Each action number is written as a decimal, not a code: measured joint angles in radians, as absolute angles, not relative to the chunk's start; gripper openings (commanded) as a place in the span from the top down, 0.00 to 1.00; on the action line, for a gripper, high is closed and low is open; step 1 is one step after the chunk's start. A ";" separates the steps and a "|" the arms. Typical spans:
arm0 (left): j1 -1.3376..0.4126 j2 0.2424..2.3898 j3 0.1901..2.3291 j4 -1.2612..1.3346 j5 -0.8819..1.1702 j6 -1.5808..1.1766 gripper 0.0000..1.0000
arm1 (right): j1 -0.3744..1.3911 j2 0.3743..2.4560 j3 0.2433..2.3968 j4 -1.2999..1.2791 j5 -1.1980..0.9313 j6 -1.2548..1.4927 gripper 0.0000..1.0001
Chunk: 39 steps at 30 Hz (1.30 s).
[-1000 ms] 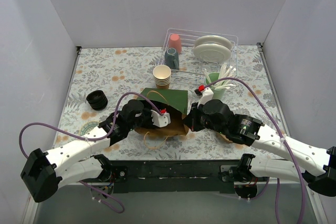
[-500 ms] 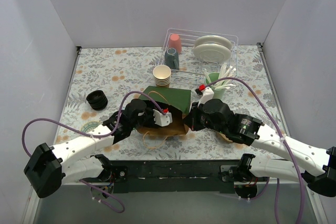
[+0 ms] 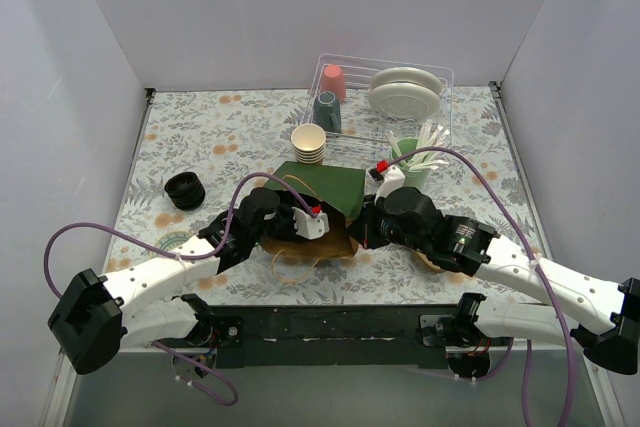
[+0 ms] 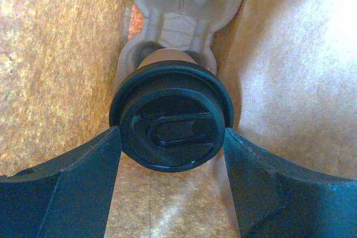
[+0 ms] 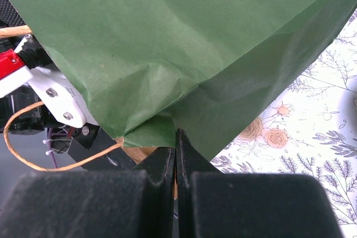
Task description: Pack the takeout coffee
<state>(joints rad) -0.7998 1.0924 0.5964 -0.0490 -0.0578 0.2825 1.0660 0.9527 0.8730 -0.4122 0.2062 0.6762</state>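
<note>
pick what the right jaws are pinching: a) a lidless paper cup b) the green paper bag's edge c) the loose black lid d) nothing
B: the right wrist view shows the right jaws shut on the lower edge of the green paper bag.

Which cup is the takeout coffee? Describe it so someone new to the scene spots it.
Start at the green paper bag lying mid-table and look inside it, where the left end effector reaches. The takeout coffee sits between its fingers, in a grey pulp carrier. It alone pairs a tan cup with a black lid; the stacked cups behind the bag are lidless.
</note>
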 measured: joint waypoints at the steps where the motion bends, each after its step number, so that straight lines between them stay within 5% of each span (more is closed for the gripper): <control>1: -0.800 1.092 0.596 -0.049 -0.060 0.284 1.00 | 1.066 0.954 0.873 -0.410 0.206 0.676 0.99; 39: -0.795 1.046 0.641 -0.167 -0.127 0.307 1.00 | 1.060 0.970 0.875 -0.367 0.199 0.678 0.99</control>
<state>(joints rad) -0.7948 1.0458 0.6407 -0.1673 -0.1272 0.3065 1.0603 0.9703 0.8745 -0.3672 0.1986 0.6781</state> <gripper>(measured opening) 0.679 0.023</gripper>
